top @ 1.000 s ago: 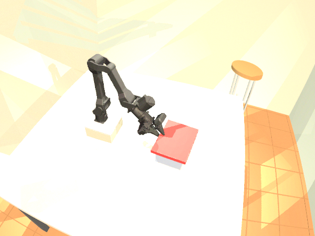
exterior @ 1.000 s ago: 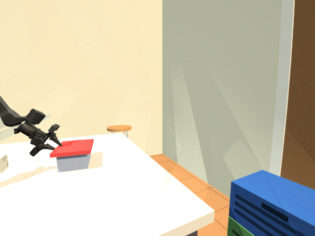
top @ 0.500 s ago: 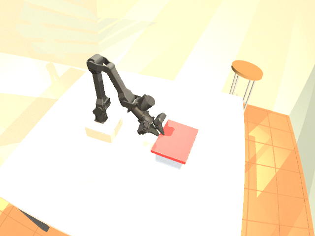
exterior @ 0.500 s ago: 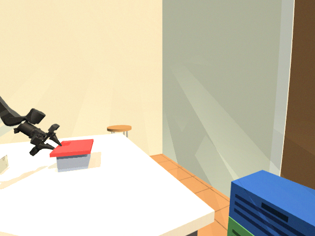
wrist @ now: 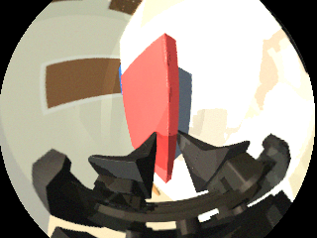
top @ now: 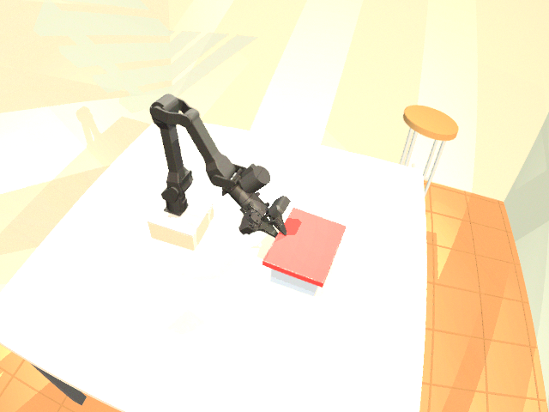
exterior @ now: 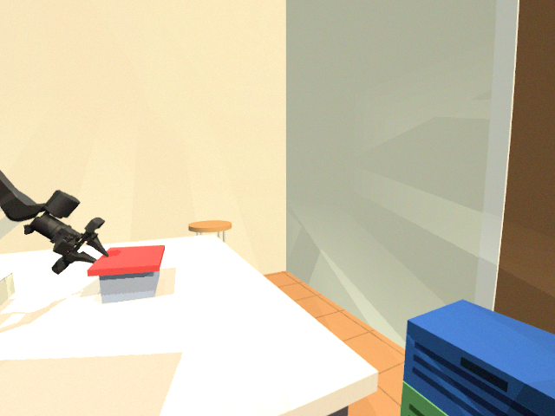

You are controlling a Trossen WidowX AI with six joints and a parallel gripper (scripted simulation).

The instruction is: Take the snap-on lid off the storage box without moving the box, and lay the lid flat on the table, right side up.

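Note:
The red lid (top: pixel 310 248) (exterior: pixel 134 258) (wrist: pixel 149 94) lies right side up over the pale blue-grey storage box (top: pixel 292 282) (exterior: pixel 129 289) (wrist: pixel 184 99). Its edge on the arm's side looks slightly raised, so the lid is a little tilted, while the far side looks down on the box. My gripper (top: pixel 281 234) (exterior: pixel 101 258) (wrist: pixel 166 133) is open around the lid's near edge, one finger over the top face and the other below. The box stands upright on the table. The contact of the far rim with the box is hidden.
The white table (top: pixel 199 354) (exterior: pixel 246 335) bears the box and the arm's base block (top: pixel 172 230), left of the box in the top view. A round orange stool (top: pixel 430 122) (exterior: pixel 209 225) stands beyond the table. A blue cabinet (exterior: pixel 484 331) stands off the table's corner.

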